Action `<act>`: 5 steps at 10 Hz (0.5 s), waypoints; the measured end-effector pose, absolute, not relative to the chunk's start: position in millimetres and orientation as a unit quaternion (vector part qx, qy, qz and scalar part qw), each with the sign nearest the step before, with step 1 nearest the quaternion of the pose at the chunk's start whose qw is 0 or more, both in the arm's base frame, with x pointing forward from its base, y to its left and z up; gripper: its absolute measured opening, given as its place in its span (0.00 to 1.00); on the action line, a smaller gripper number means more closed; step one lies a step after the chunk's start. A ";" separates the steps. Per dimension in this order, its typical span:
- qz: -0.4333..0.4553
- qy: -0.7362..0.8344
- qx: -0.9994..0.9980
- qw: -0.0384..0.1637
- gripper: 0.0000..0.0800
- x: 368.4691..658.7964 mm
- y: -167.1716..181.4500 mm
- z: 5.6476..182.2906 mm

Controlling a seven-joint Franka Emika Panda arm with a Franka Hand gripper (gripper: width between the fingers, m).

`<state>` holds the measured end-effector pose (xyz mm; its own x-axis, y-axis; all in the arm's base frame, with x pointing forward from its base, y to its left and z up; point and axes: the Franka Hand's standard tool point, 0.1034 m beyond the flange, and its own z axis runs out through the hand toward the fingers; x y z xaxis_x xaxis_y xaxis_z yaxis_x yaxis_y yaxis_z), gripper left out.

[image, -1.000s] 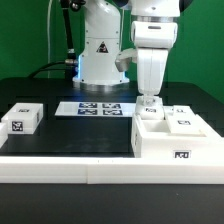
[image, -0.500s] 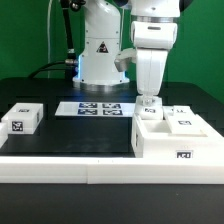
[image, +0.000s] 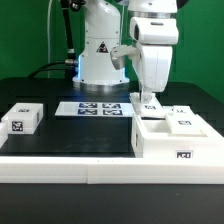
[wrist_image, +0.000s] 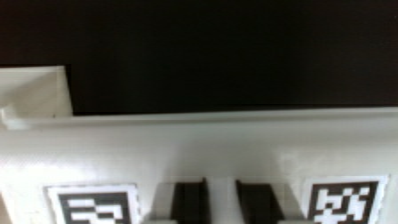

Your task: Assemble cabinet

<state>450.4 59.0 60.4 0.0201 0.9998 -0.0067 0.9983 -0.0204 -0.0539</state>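
Note:
The cabinet body (image: pixel 172 146), a white box with open compartments and marker tags, stands at the exterior view's right. My gripper (image: pixel 149 101) hangs over its far left corner, jaws close together on a small white tagged panel (image: pixel 150 109). In the wrist view the two dark fingers (wrist_image: pixel 189 203) stand either side of a pale strip, with the gripper (wrist_image: pixel 221 205) between two tags on the white part (wrist_image: pixel 89 205). The held panel's own white edge runs across beyond it. Another tagged panel (image: pixel 183 123) lies on the body.
A small white tagged box (image: pixel 22 118) sits at the exterior view's left. The marker board (image: pixel 100 108) lies on the black table behind the middle. The robot base (image: pixel 100 55) stands at the back. A white rim (image: pixel 90 170) borders the table's front.
The gripper has risen slightly and the hand has tilted and shifted a little toward the exterior view's left. The other parts have not moved.

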 end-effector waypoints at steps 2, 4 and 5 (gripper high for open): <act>0.022 -0.699 -0.715 0.017 0.09 450.7 58.9 60.3; 0.023 -0.698 -0.716 0.018 0.09 455.5 59.5 60.8; 0.028 -0.697 -0.716 0.021 0.09 455.6 59.4 59.1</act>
